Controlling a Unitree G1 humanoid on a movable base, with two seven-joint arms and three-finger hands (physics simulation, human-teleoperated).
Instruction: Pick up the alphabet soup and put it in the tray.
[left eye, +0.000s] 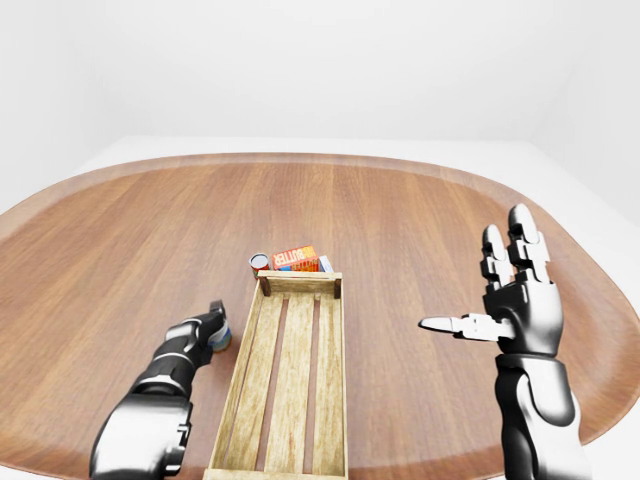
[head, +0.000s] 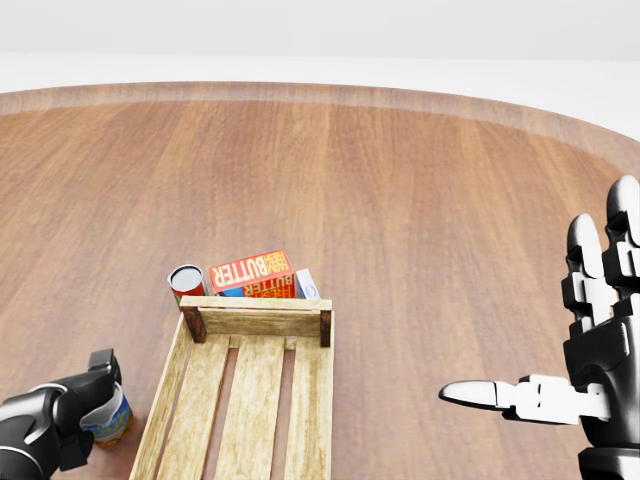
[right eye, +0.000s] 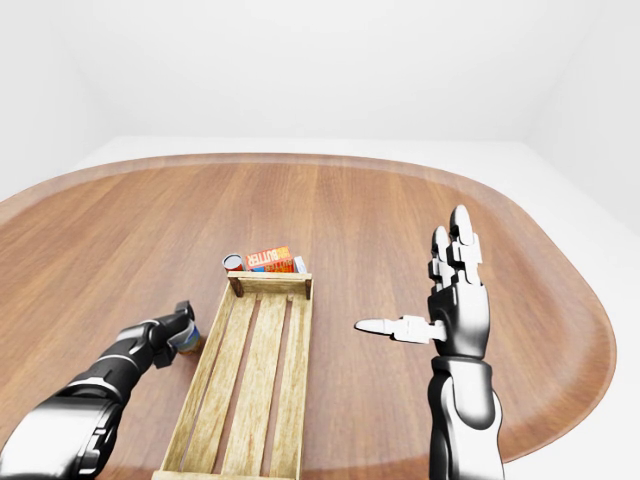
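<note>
- Fingers of the left hand (head: 70, 415) wrap a can (head: 108, 420), probably the alphabet soup, on the table (head: 420, 200) just left of the tray (head: 255, 320), ready for lifting
- Right hand (head: 590, 370) hangs open, well clear

We see a reddish-brown wood-grain bench (head: 420, 200), pale slatted tray (head: 255, 400), orange-red butter box (head: 252, 273), red-sided can (head: 185, 281), silver-black right robot hand (head: 590, 350)

Left hand (head: 70, 415) covers most of the can (head: 108, 418), label unreadable. Tray (head: 250, 400) cut off at head view's bottom edge. Its far wall hides the lower parts of the butter box (head: 250, 271), the red can (head: 186, 281) and a blue-white carton (head: 305, 284); carton too hidden to identify.
</note>
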